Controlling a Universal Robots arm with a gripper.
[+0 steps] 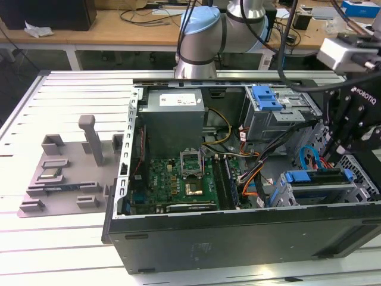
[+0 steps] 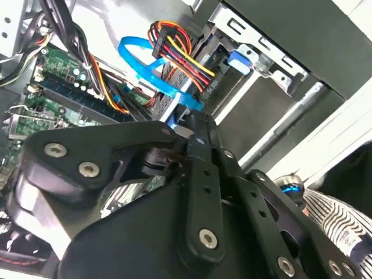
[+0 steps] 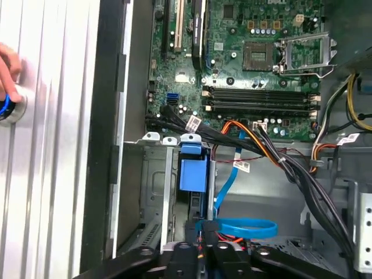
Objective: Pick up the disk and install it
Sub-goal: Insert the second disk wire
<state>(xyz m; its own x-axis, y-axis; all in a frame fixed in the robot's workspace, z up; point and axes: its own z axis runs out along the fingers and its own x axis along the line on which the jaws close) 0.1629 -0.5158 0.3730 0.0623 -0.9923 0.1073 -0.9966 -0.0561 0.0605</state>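
Directly below the gripper (image 1: pixel 344 156), at the exterior view's right end of the open computer case (image 1: pixel 238 238), the disk (image 1: pixel 315 177) stands on edge in the lower drive cage (image 1: pixel 286 196). Its blue carrier frame lies along the cage's top opening. In the first wrist view the gripper (image 3: pixel 200 253) hangs over the same cage, with the disk's blue frame (image 3: pixel 192 171) just beyond it and seated between the cage's metal walls. The gripper is not clamped on the disk but merely over it.

Room around the gripper is tight. A flat blue data cable (image 3: pixel 244 226) loops just beside it, and a bundle of black, orange and yellow power leads (image 3: pixel 290 168) runs close on the side away from the case wall. The case's dark front wall stands near the cage's other side.

Farther from the gripper the motherboard (image 1: pixel 178 179) lies bare, with its memory slots (image 3: pixel 261 99) next to the cage. A second drive cage with a blue latch (image 1: pixel 266 97) on top sits behind the gripper, apart from it.

Outside the case, a person's hand (image 3: pixel 7 70) rests by a round button (image 3: pixel 6 107) on the ribbed table (image 3: pixel 52 174).
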